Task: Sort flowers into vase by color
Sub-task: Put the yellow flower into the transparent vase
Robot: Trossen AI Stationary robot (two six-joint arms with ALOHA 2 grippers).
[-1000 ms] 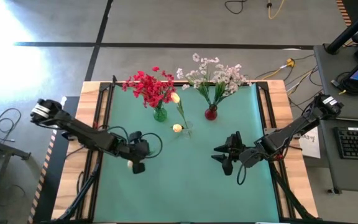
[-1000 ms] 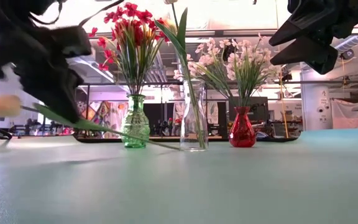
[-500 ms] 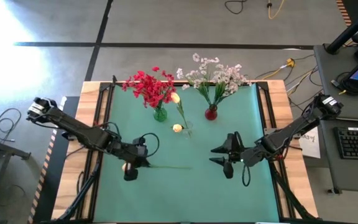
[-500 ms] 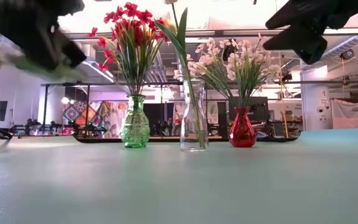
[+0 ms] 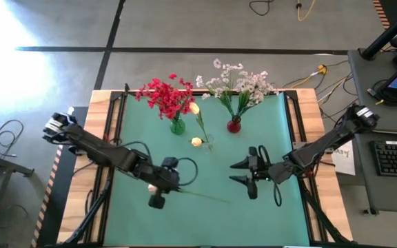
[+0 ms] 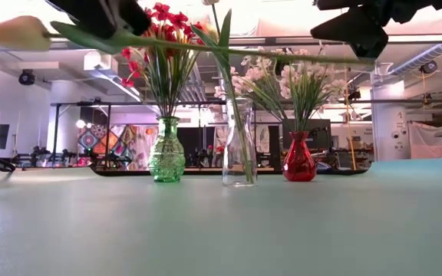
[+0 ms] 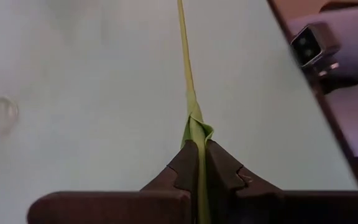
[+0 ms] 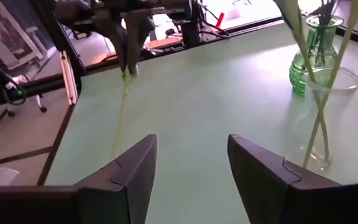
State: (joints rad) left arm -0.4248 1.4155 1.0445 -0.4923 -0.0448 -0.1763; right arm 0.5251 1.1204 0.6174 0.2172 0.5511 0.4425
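The flowers are mostly sorted: the one outstanding is a cream-yellow rosebud (image 6: 18, 32) on a long thin green stem (image 5: 202, 195), which your left hand (image 5: 158, 195) holds clamped, fingers shut tight on the stem near the bud end, as the left wrist view confirms. It is carried clear above the worktop (image 5: 185, 220), lying roughly level, with the free end of the stem reaching out toward the right hand (image 5: 243, 172). You should judge this stem light, slender and springy; it will likely sag and swing at its free end, and a folded leaf (image 7: 196, 129) sits just ahead of the fingers, so the grip there may slip or twist. Take any second hold well along the bare stem, not on the bud, which looks soft and easily crushed. Your right hand hangs above the worktop near its middle, fingers parted and holding nothing, facing the oncoming stem. At the far edge stand three containers close together: a green vase (image 6: 166, 151) packed with red blossom clusters (image 5: 165, 96), a red vase (image 6: 299, 157) holding white sprays (image 5: 240, 83), and between them a clear glass vase (image 6: 239, 146) with two cream-yellow rosebuds already in it. By colour, the held flower belongs in the clear vase; its narrow mouth will need the stem tip guided in upright.
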